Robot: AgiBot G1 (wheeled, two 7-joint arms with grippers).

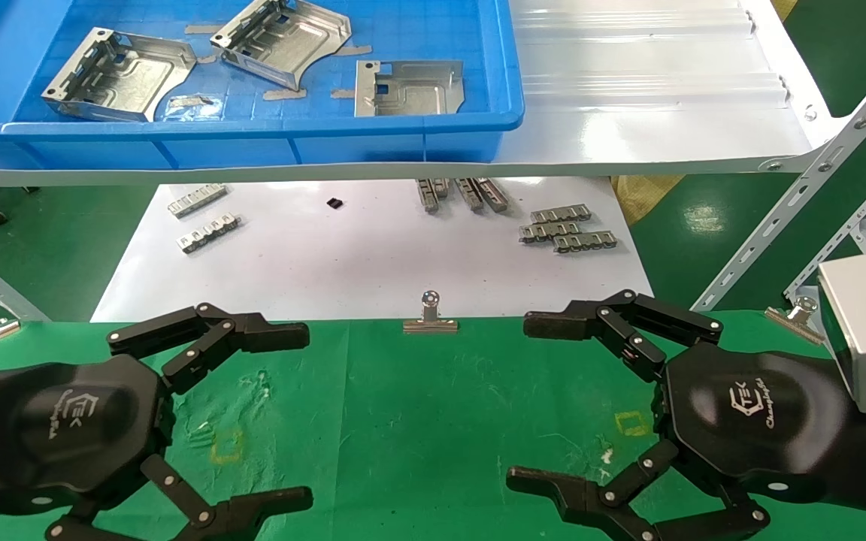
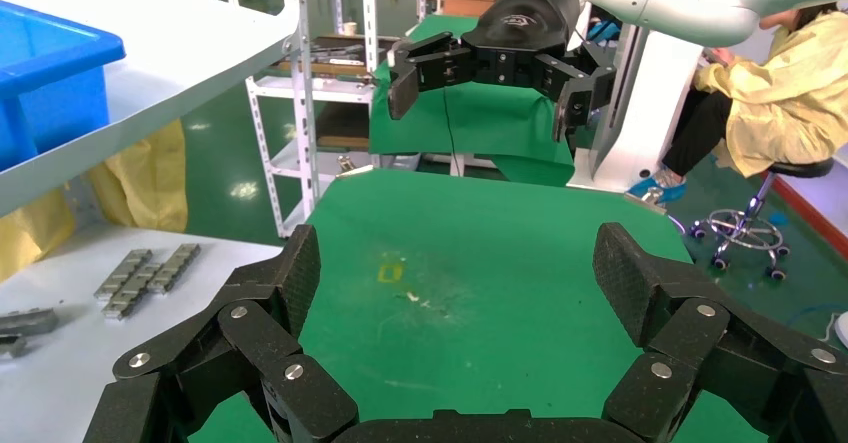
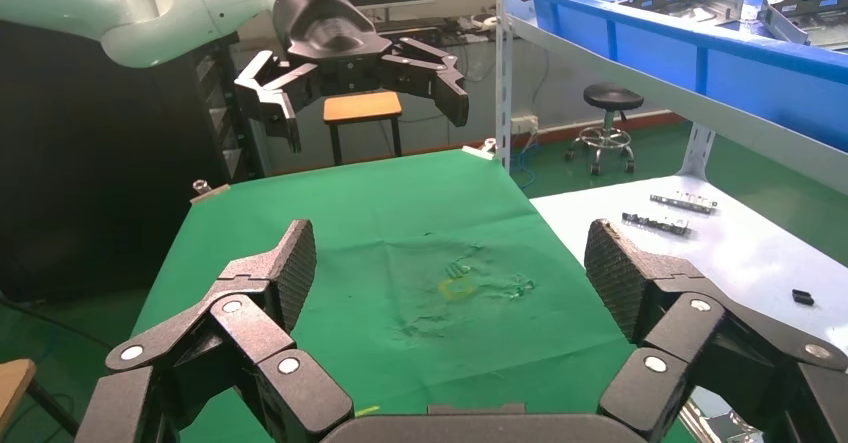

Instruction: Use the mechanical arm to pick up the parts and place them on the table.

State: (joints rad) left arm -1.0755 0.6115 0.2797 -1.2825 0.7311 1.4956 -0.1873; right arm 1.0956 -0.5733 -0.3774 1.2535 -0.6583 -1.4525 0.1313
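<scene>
Three shiny silver parts (image 1: 113,75) (image 1: 283,37) (image 1: 409,88) lie in a blue tray (image 1: 252,128) on the white shelf, far from both grippers. Two of them show in the right wrist view (image 3: 690,1). My left gripper (image 1: 305,415) hovers open and empty over the left of the green table (image 1: 418,421). My right gripper (image 1: 521,400) hovers open and empty over its right side. The two face each other. Each wrist view shows its own open jaws over bare green cloth (image 2: 455,273) (image 3: 450,263), with the other gripper beyond.
A white board (image 1: 373,255) between the shelf and the table holds grey comb-like strips (image 1: 564,229) and a small black piece (image 1: 334,203). A binder clip (image 1: 430,319) grips the table's far edge. Yellow square marks (image 1: 226,445) (image 1: 632,422) lie under the grippers. A slanted shelf strut (image 1: 801,195) stands at right.
</scene>
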